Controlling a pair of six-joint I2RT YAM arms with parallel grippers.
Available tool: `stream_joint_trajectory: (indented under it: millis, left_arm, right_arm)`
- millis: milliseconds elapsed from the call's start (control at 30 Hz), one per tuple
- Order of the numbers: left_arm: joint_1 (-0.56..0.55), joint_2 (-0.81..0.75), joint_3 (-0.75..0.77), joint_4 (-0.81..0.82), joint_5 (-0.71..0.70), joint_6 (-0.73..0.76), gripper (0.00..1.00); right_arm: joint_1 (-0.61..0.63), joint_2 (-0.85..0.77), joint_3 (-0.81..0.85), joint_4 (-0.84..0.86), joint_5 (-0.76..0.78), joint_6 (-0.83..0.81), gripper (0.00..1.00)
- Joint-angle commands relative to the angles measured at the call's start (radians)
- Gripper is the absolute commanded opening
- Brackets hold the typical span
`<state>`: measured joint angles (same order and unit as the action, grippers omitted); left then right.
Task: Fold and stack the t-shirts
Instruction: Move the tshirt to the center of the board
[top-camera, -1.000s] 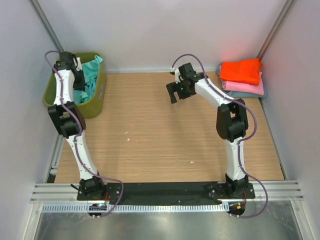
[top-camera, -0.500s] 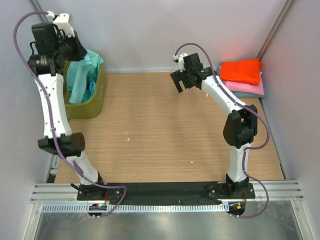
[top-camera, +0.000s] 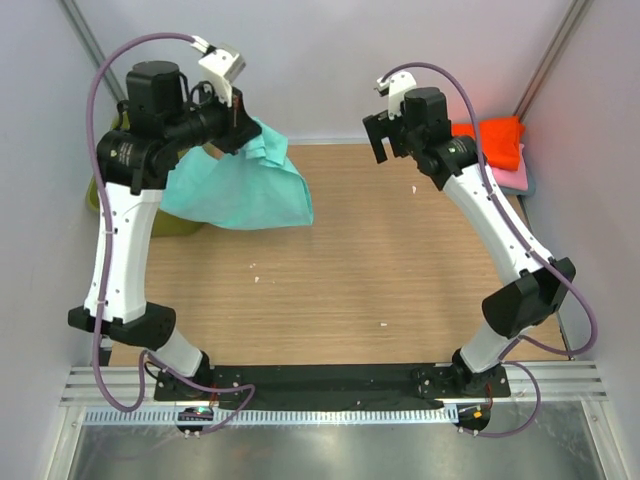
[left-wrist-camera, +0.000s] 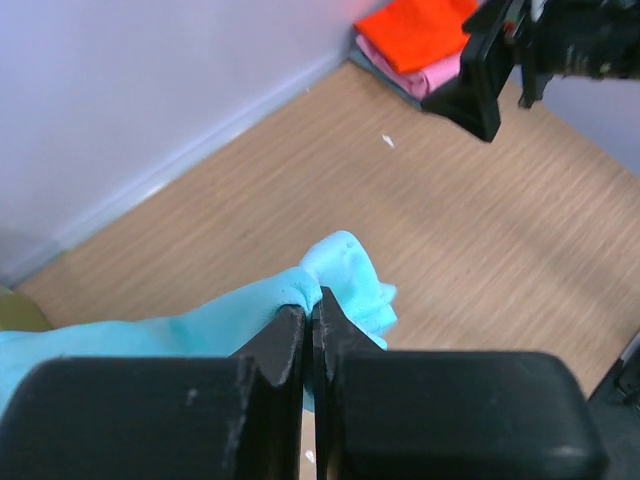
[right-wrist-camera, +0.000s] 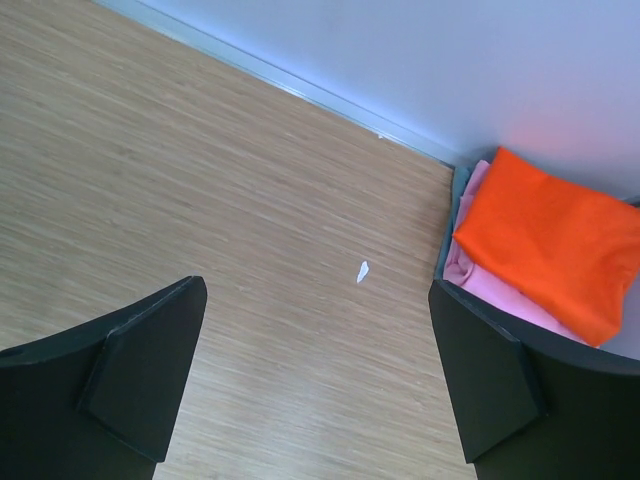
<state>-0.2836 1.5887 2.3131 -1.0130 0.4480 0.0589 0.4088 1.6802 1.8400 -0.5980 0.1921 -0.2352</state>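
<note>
My left gripper (top-camera: 243, 128) is shut on a teal t-shirt (top-camera: 238, 187) and holds it high above the table's back left, the cloth hanging down from the jaws. In the left wrist view the shut gripper (left-wrist-camera: 312, 312) pinches a bunch of the teal t-shirt (left-wrist-camera: 340, 272). A folded orange t-shirt (top-camera: 497, 140) lies on a pink one (top-camera: 512, 176) at the back right corner; both show in the right wrist view, orange (right-wrist-camera: 555, 238) over pink (right-wrist-camera: 495, 292). My right gripper (top-camera: 385, 136) is open and empty, raised left of that stack, as the right wrist view (right-wrist-camera: 320, 375) shows.
The olive-green basket (top-camera: 175, 222) stands at the back left, mostly hidden by the hanging shirt and arm. White walls close the back and sides. Small white specks (right-wrist-camera: 362, 271) lie on the wooden table (top-camera: 380, 260).
My left gripper has lifted the teal t-shirt out of the basket and swung right, over the table. My right arm has risen and moved back towards the right corner.
</note>
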Motion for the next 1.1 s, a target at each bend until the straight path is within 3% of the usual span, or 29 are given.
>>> stream_joint_trajectory:
  millis: [0,167,300,533,933,1067]
  left_arm:
    - [-0.032,0.002,-0.052,-0.025,0.015,0.035,0.00]
    - [-0.150,0.057,-0.032,-0.039,-0.021,0.084,0.00]
    - [-0.296,0.137,0.158,-0.021,-0.107,0.169,0.00]
    - [-0.540,0.215,0.331,0.028,-0.275,0.277,0.00]
    - [-0.594,0.281,0.393,0.076,-0.357,0.317,0.00]
    - [-0.595,0.290,0.335,0.083,-0.446,0.334,0.00]
  right_arm:
    - [0.004,-0.037,-0.053,0.038,0.029,-0.015,1.00]
    - [0.004,-0.043,-0.073,0.046,0.039,-0.041,1.00]
    - [-0.008,-0.063,-0.097,0.098,0.154,-0.023,1.00]
    - [-0.042,-0.131,-0.107,0.089,0.152,0.011,1.00]
    - [-0.140,-0.186,-0.191,0.081,0.121,0.043,1.00]
    - [-0.160,-0.183,-0.188,0.072,0.096,0.054,1.00]
